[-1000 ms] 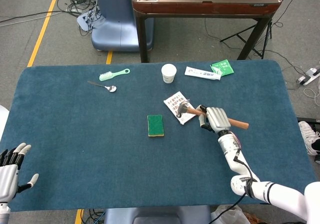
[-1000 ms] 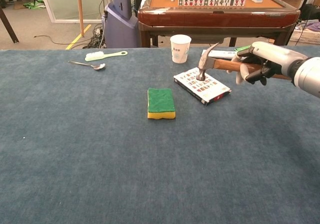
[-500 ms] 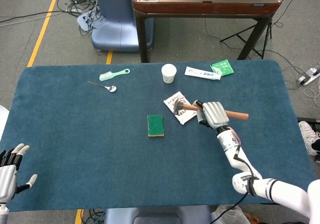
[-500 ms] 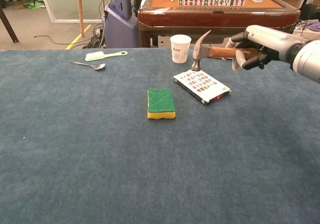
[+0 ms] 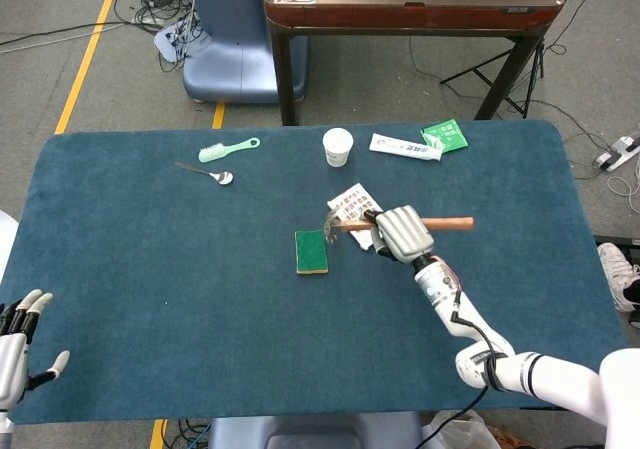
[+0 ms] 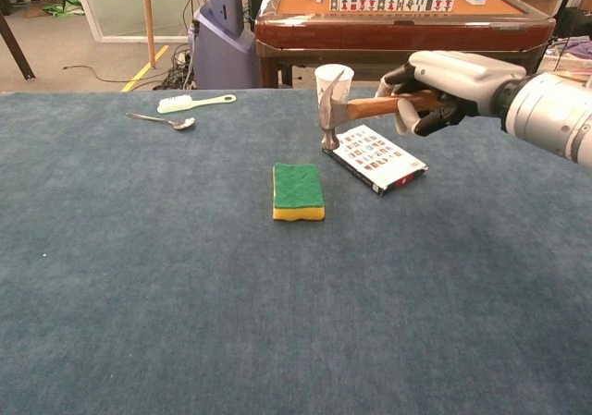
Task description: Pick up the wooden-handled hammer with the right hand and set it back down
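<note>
My right hand (image 5: 401,232) (image 6: 435,79) grips the wooden-handled hammer (image 5: 444,223) (image 6: 363,107) by the middle of its handle and holds it in the air, handle level. Its steel head (image 5: 332,223) (image 6: 329,114) hangs between the green sponge (image 5: 311,251) (image 6: 298,190) and the small printed box (image 5: 351,202) (image 6: 375,158); the chest view shows it off the cloth. The handle's end sticks out to the right of the hand. At the table's near left corner my left hand (image 5: 18,347) is open and holds nothing.
A white paper cup (image 5: 338,147) (image 6: 326,75), a toothpaste tube (image 5: 404,147) and a green packet (image 5: 445,134) lie at the back. A mint brush (image 5: 227,149) (image 6: 195,103) and a spoon (image 5: 207,173) (image 6: 164,119) lie back left. A wooden table (image 5: 410,9) stands behind.
My right hand has lifted the hammer and carried it leftwards, from over the printed box towards the sponge. The left hand has barely moved in the head view.
</note>
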Robot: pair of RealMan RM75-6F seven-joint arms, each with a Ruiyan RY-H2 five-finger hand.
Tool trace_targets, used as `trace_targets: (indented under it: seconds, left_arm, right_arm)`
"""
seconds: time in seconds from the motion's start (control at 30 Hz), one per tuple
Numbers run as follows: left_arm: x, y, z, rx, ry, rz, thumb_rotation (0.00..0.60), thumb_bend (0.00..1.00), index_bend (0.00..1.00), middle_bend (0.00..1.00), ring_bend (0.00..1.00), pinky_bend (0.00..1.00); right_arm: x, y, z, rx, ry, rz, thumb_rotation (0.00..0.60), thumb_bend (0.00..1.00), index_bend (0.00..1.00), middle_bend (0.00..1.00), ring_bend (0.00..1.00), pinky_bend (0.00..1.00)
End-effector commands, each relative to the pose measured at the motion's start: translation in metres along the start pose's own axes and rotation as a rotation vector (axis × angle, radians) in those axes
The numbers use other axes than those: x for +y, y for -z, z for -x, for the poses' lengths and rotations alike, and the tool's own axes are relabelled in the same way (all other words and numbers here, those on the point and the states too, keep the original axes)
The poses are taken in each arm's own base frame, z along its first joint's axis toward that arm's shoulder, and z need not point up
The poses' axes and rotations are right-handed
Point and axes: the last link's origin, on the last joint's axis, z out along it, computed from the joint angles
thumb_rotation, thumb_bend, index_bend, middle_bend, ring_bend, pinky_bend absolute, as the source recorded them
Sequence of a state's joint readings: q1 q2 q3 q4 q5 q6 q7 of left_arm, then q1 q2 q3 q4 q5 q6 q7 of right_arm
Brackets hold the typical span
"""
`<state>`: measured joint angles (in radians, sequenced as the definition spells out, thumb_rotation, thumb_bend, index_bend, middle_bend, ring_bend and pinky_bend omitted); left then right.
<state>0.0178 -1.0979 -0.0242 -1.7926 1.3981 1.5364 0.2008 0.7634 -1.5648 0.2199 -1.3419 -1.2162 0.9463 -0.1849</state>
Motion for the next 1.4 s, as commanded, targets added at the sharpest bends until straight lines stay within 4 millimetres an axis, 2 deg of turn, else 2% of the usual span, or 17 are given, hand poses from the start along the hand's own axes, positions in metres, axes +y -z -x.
trace_targets:
  seconds: [0.03, 0.13, 0.63, 0.9, 1.0, 1.23, 1.4]
  left_arm:
    - [-0.001, 0.001, 0.000, 0.002, 0.000, -0.003, 0.600, 0.22, 0.14, 0.09, 0.07, 0.01]
    - [-0.002, 0.002, 0.000, 0.004, 0.002, -0.005, 0.600, 0.22, 0.14, 0.09, 0.07, 0.01]
    - [-0.006, 0.007, 0.002, 0.001, 0.009, -0.018, 0.600, 0.22, 0.14, 0.09, 0.07, 0.01]
    - [-0.008, 0.009, 0.002, 0.000, 0.009, -0.025, 0.600, 0.22, 0.14, 0.09, 0.07, 0.01]
    - [-0.009, 0.009, 0.003, -0.003, 0.008, -0.027, 0.600, 0.22, 0.14, 0.09, 0.07, 0.01]
    - [-0.005, 0.006, 0.001, 0.003, 0.008, -0.013, 0.600, 0.22, 0.14, 0.09, 0.07, 0.01]
    - [-0.002, 0.004, 0.003, -0.001, 0.008, -0.004, 0.600, 0.22, 0.14, 0.09, 0.07, 0.01]
  right_arm:
    - [-0.004, -0.002, 0.007, 0.001, -0.010, -0.007, 0.600, 0.75, 0.74, 0.88, 0.81, 0.97]
    - [-0.008, -0.004, 0.013, 0.010, -0.037, -0.007, 0.600, 0.75, 0.74, 0.88, 0.82, 0.97]
    - [-0.026, -0.018, 0.050, 0.043, 0.039, -0.071, 0.600, 0.75, 0.74, 0.89, 0.83, 0.97]
    - [-0.024, -0.024, 0.069, 0.013, 0.121, -0.094, 0.600, 0.75, 0.74, 0.89, 0.83, 0.97]
    - [-0.024, -0.024, 0.066, 0.029, 0.106, -0.097, 0.600, 0.75, 0.74, 0.89, 0.83, 0.97]
    - [-0.024, -0.021, 0.039, 0.136, 0.030, -0.111, 0.600, 0.75, 0.74, 0.89, 0.83, 0.97]
    - [-0.023, -0.017, 0.027, 0.183, 0.078, -0.127, 0.600, 0.75, 0.74, 0.89, 0.83, 0.97]
